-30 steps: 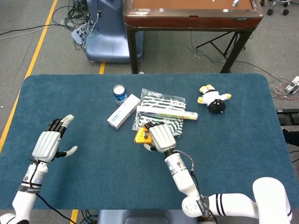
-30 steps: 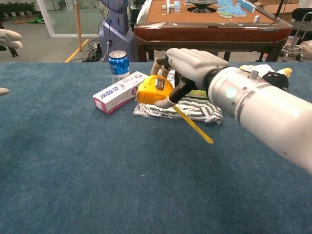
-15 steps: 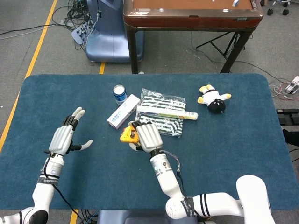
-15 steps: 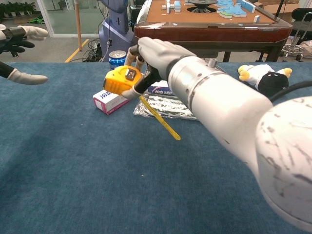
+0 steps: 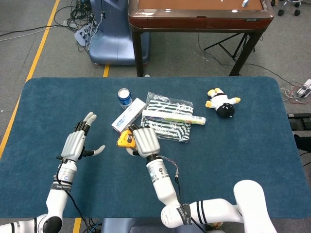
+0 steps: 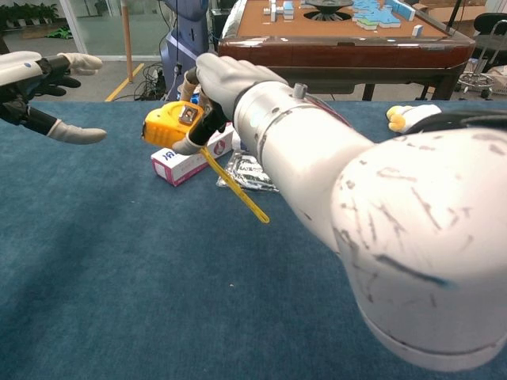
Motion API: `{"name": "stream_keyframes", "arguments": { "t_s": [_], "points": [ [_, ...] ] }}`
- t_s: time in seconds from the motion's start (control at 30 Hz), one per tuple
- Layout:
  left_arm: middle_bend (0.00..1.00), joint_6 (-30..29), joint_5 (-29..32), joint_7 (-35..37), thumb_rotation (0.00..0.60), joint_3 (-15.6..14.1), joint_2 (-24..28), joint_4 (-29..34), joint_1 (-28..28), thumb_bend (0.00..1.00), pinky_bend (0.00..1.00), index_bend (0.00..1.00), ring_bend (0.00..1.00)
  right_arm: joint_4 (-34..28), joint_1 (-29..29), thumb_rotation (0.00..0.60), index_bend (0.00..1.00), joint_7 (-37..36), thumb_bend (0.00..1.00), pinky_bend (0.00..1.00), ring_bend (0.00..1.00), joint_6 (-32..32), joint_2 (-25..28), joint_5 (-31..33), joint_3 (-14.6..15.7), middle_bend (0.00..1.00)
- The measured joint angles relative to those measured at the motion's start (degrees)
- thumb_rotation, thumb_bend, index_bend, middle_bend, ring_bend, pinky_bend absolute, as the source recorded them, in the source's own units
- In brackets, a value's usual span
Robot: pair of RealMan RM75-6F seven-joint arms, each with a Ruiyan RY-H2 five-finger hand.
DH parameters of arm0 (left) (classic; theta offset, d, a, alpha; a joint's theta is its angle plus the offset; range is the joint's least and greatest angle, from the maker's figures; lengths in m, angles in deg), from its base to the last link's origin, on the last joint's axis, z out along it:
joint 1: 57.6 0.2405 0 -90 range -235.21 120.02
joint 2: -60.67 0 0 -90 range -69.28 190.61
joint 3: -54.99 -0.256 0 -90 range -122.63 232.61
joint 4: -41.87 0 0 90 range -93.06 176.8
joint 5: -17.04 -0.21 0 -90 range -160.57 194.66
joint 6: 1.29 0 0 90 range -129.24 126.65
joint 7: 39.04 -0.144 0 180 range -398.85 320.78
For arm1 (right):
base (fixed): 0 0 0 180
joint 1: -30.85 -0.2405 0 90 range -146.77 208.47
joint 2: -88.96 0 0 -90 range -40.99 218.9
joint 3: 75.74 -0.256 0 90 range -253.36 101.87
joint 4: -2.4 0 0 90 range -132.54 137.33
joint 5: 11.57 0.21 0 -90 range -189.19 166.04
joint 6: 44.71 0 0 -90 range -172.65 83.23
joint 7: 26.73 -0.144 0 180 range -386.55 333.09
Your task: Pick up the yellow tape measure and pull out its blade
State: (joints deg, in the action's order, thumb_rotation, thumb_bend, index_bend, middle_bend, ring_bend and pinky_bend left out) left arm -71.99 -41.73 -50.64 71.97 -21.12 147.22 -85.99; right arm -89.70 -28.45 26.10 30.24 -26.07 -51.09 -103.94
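Nearest to us, our right hand (image 6: 218, 83) holds the yellow tape measure (image 6: 170, 125) off the table, fingers wrapped over its case, and its yellow wrist strap hangs slanting down from it. Over the last second we have carried the tape measure leftward across the blue table (image 5: 233, 155), from above the striped bag to a spot beside the white carton (image 5: 128, 115). Our left hand (image 5: 77, 143) has come inward to meet it; its fingers are spread wide and hold nothing. We judge the pick-up done and the handover near: the left hand now needs to catch the blade tip at the case and draw it out. The tip sits at the case, so pinching it may take care.

Further back, the clear plastic bag (image 5: 181, 104) lies flat with black-and-white striped cloth inside it, and a long white tube (image 5: 184, 118) lies across it. The blue drink can (image 5: 124, 97) stands upright just behind the carton; we cannot tell what it holds. A penguin plush toy (image 5: 222, 105) lies well apart toward the far right.
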Motion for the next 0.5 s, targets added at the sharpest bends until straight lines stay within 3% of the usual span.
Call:
{"name": "stream_keyframes", "arguments": {
  "t_s": [0.5],
  "points": [
    [0.0,-1.04,-0.41,0.98,0.6,-0.38,-3.72,-0.49,-1.04,0.18,0.0,0.0,0.0,4.51,-2.58,0.6,0.55,-1.05,0.57,0.38,0.47,-0.09,-2.38,1.16,-0.84,0.54]
  ]
}}
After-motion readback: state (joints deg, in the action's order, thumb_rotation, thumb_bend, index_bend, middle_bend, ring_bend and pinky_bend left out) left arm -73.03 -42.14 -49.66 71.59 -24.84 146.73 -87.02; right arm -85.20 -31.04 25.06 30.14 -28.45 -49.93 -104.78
